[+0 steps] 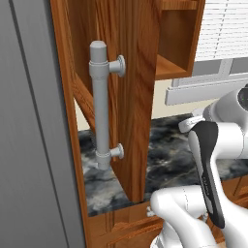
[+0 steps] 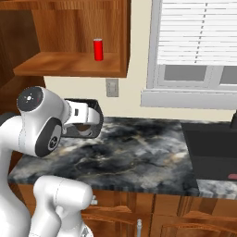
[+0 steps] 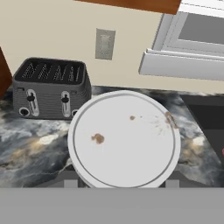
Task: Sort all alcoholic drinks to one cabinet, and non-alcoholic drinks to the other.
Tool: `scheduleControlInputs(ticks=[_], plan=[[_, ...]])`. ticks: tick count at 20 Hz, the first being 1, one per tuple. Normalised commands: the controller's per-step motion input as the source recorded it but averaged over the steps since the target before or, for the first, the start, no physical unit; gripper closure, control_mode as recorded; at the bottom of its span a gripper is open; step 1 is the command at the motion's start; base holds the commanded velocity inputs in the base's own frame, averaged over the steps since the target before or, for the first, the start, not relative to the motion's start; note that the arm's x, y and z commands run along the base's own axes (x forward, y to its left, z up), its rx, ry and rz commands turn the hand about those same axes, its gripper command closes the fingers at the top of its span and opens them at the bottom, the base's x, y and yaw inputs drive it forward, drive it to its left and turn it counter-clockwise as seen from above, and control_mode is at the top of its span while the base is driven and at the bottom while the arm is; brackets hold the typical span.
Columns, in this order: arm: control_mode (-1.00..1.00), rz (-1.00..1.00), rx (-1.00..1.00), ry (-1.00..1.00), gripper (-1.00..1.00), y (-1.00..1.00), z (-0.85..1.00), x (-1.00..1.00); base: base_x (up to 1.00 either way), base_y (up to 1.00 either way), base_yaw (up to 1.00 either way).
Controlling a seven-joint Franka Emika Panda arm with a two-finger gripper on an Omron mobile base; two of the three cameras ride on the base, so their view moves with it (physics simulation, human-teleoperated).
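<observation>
Hand view: end effector clamped on the pale-lidded cup, above the marble desk.
Toaster at the desk's back edge by the wall; red can upright on the open cabinet shelf, near its right end.

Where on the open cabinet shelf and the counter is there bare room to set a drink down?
The shelf is bare left of the red can. The counter is free between the gripper and the sink. It is crowded by the toaster, beside the cup.
</observation>
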Motion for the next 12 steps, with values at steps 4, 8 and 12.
scheduleControlInputs(ticks=[4,8,12], plan=[[1.0,0.0,0.0,0.0,1.0,0.0,0.0,0.0,0.07,0.19,0.0],[1.0,0.0,0.0,0.0,1.0,0.0,0.0,0.0,0.0,0.11,0.0],[1.0,0.0,0.0,0.0,1.0,0.0,0.0,0.0,0.0,0.08,0.0]])
